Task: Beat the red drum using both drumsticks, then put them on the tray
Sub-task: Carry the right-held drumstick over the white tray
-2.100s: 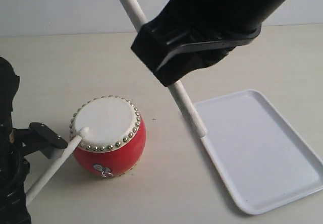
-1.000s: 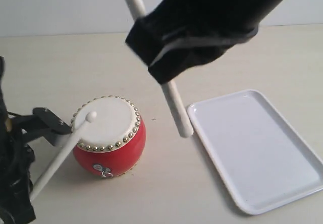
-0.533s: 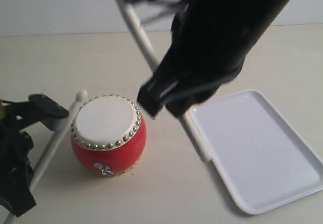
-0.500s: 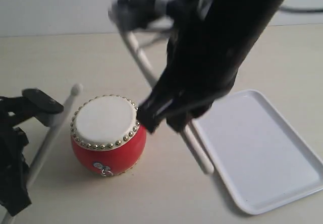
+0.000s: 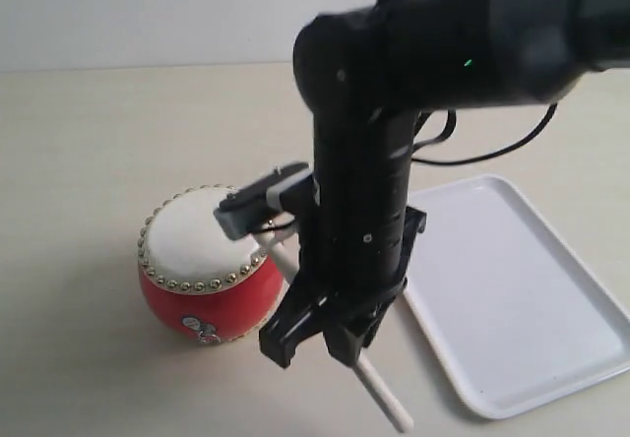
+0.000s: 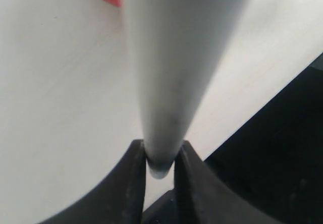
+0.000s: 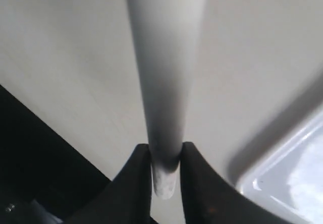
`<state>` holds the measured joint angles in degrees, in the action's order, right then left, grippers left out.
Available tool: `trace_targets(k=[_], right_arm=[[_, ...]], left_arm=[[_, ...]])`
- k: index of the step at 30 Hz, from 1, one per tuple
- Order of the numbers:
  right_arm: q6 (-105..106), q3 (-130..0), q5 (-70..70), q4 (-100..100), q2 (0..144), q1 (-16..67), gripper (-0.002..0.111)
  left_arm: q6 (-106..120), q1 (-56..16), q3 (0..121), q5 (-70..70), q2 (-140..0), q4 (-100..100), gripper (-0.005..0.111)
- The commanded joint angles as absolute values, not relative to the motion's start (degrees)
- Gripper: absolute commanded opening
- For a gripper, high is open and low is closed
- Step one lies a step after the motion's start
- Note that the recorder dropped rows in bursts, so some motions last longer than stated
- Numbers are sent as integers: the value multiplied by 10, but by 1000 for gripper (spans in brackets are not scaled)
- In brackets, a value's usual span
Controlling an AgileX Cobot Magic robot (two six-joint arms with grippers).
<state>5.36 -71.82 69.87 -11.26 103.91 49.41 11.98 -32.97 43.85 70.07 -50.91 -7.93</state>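
Right gripper [image 7: 165,152]: jaws clamped on the right drumstick [image 5: 382,400]. In the exterior view we see that stick slanting from beside the right rim of the red drum [image 5: 212,280] toward the near side. It runs through the gap between drum and tray [image 5: 517,294], outside the tray's left rim. We can't tell if it touches the drum or the table [image 5: 118,122].

Left gripper [image 6: 160,151]: jaws clamped on the left drumstick [image 6: 169,67], with a sliver of red drum showing beyond it.

Drum upright, left of centre, skin up. Tray flat on the table at right, and the right arm [image 5: 364,191] stands between the two.
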Motion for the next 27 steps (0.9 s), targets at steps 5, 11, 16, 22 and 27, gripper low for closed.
trace_targets(k=[5,11,16,22,27], right_arm=[[53,-730,700,-27,889,391,0],[82,-729,700,-42,913,248,0],[101,-729,700,-34,965,187,0],[89,-729,700,21,961,151,0],[87,-708,700,19,898,141,0]], left_arm=[[117,-331,436,700,-561,-79,0],[117,-331,436,700,-567,-83,0],[116,-331,436,700,-567,-83,0],[116,-331,436,700,-567,-83,0],[116,-331,436,700,-567,-82,0]])
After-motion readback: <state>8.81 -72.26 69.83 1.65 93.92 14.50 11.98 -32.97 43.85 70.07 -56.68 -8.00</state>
